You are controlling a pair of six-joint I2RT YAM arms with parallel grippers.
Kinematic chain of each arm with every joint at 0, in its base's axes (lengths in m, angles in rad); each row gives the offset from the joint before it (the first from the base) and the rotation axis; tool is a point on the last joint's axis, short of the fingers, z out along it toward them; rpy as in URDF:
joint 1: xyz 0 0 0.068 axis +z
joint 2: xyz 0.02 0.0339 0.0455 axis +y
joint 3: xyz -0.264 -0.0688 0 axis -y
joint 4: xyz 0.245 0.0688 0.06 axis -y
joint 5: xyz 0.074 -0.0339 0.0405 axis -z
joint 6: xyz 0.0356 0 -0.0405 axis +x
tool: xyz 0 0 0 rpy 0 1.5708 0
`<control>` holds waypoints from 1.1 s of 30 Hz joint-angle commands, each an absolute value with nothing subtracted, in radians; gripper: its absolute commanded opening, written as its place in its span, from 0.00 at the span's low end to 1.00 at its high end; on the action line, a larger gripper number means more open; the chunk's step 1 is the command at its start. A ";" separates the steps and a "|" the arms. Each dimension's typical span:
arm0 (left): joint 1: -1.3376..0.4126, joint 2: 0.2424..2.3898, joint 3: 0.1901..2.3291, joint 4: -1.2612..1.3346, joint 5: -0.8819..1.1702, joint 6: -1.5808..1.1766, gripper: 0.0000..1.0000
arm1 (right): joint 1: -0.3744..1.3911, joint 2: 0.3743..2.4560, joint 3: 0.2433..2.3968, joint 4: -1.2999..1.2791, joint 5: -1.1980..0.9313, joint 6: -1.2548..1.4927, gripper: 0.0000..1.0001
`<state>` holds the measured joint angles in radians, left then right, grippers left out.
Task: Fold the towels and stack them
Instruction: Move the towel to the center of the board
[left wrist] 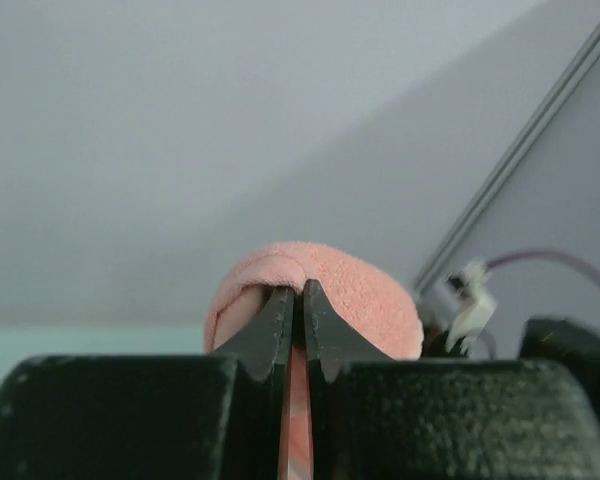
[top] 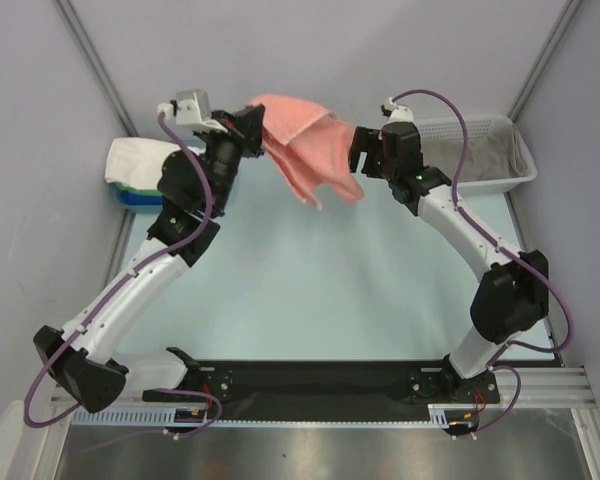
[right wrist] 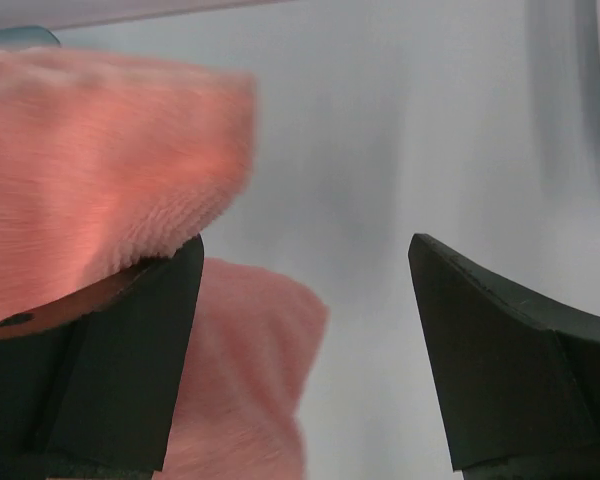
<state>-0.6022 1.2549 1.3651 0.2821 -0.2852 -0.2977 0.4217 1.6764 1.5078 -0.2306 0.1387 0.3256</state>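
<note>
- Salmon pink towel (top: 305,145) in the upper centre of the top view, lifted off the table (top: 310,290) and hanging between the two grippers, loose corner drooping toward lower right.
- Left gripper (top: 252,125) at the towel's left edge; in the left wrist view (left wrist: 298,300) fingers pressed together on a fold of the cloth (left wrist: 350,290), which bulges over the tips.
- Right gripper (top: 362,150) at the towel's right side; in the right wrist view (right wrist: 305,245) fingers spread wide, cloth (right wrist: 100,160) draped over the left-hand finger only, unclamped.
- White towel (top: 140,158) on the blue tray (top: 135,197), upper left.
- White basket (top: 500,150), upper right.
</note>
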 commanded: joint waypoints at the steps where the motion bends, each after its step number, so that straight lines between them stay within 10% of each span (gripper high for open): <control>1: -0.607 1.267 1.150 0.176 -0.250 -0.501 0.09 | 0.431 1.593 1.424 -0.258 0.230 0.354 0.88; 10: -0.727 1.390 0.839 0.138 -0.063 -0.607 0.49 | 0.504 1.464 1.146 -0.215 0.270 0.396 0.88; 33: -0.650 1.232 0.646 -0.143 -0.324 -0.825 0.41 | 0.715 1.393 0.700 0.090 0.203 0.477 0.72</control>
